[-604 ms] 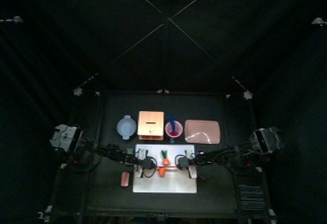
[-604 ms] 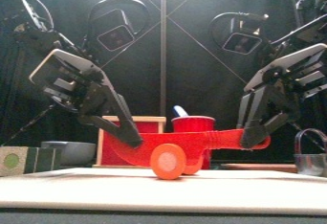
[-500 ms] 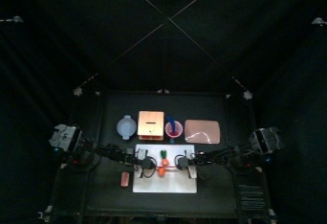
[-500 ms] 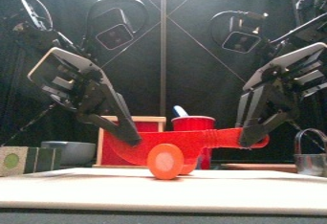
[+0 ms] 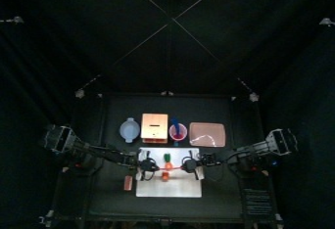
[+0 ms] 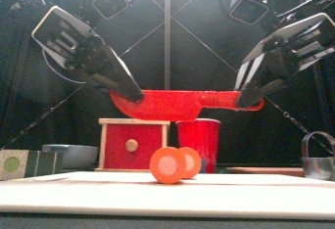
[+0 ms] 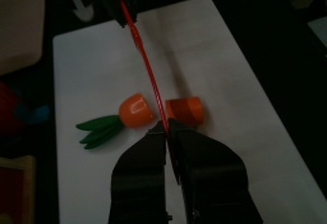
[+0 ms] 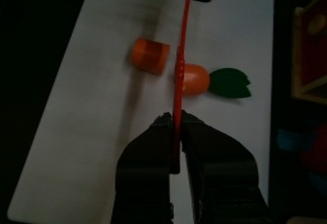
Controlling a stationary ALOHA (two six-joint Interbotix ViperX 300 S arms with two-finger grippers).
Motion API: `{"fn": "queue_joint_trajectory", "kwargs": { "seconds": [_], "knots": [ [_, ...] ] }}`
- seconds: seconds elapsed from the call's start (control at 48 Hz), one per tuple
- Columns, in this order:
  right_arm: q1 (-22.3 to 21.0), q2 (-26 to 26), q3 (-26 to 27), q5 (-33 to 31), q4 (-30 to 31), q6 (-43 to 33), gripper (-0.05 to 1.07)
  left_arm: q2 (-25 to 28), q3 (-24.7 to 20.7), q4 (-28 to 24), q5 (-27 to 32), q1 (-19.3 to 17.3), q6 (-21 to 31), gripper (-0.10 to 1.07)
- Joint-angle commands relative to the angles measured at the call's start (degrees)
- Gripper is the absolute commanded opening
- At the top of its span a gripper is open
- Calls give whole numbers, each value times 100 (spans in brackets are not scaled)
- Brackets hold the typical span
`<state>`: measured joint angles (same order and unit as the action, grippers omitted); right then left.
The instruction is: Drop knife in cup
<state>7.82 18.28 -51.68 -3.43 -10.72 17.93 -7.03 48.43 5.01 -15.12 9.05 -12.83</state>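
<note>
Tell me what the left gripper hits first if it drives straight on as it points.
Beyond the knife that the left gripper holds, probably the cut carrot on the board; depth is unclear.

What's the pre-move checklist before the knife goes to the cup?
1. Left pincer grips one end of the red knife: ok.
2. Right pincer grips the other end: ok.
3. Knife lifted clear of the cut carrot and the white board: ok, it hangs level above both in the front view.
4. Cup upright behind the carrot: ok.
5. Cup mouth free to take the knife: cannot tell, too small in the top view.
6. Which pincer lets go first so the knife can tip down: cannot tell.
</note>
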Motion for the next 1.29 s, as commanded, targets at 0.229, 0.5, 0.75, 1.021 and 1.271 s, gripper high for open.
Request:
{"fn": "queue_joint_trajectory", "kwargs": {
  "seconds": [0.229, 0.5, 0.75, 1.021, 1.271],
  "knots": [
    [-229, 1037, -53, -562, 97, 9, 21, -26, -185, -123, -1037, -141, -35, 85],
    [-457, 1371, -255, -879, -782, 0, 22, -26, -35, -35, -1521, -158, -26, 93],
    [-1793, 2048, 211, -2698, -1020, -9, 22, -35, 88, 211, -1521, -176, -26, 93],
    [-3155, 2127, 1283, -4939, -264, 18, 22, -105, 369, 483, -1564, -237, -149, 93],
    [-3234, 1793, 2013, -5458, 949, 44, 22, -255, 642, 501, -1582, -343, -220, 93]
  ]
}}
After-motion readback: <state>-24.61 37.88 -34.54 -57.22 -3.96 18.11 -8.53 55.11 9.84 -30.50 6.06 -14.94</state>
